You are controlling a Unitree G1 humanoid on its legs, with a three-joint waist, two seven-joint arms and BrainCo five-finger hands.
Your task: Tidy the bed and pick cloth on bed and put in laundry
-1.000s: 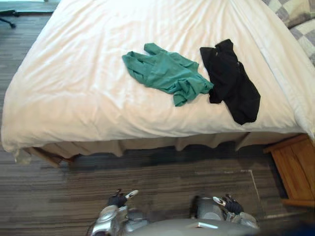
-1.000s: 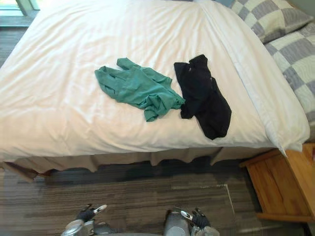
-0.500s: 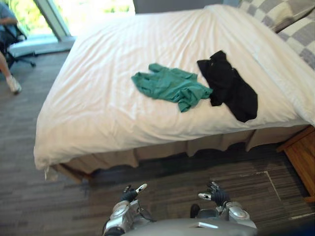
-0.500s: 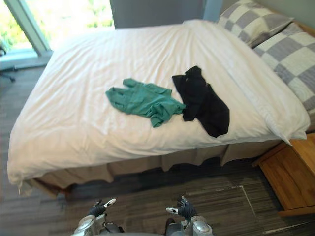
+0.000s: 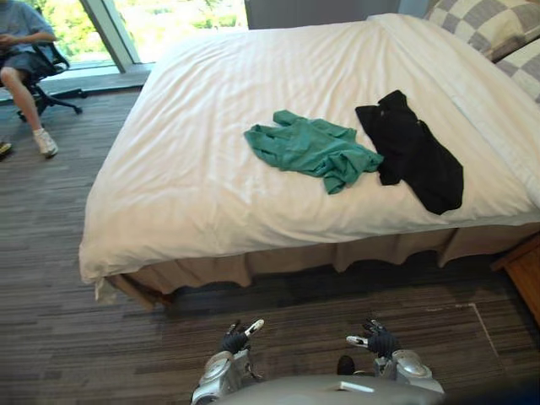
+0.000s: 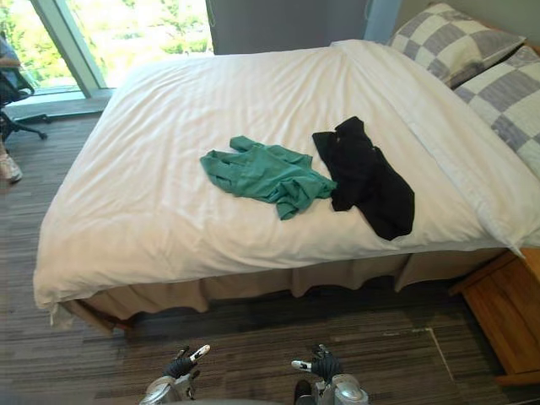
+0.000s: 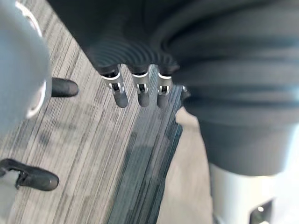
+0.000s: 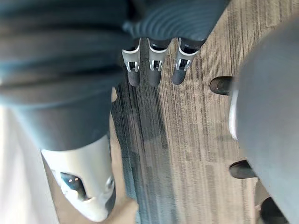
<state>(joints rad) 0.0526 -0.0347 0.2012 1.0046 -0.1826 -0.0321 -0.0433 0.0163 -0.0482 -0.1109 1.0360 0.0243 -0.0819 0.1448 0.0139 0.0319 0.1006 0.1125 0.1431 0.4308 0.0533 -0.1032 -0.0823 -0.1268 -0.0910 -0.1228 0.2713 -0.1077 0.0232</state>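
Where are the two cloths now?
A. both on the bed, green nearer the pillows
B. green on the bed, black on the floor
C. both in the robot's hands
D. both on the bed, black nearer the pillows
D: the green cloth and the black cloth both lie on the bed, the black one toward the checked pillows.

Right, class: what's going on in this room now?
Nothing is being handled yet. A green cloth and a black cloth lie side by side on the bed. The robot's left hand and right hand hang low over the floor before the bed, both open and empty. A person sits nearby.
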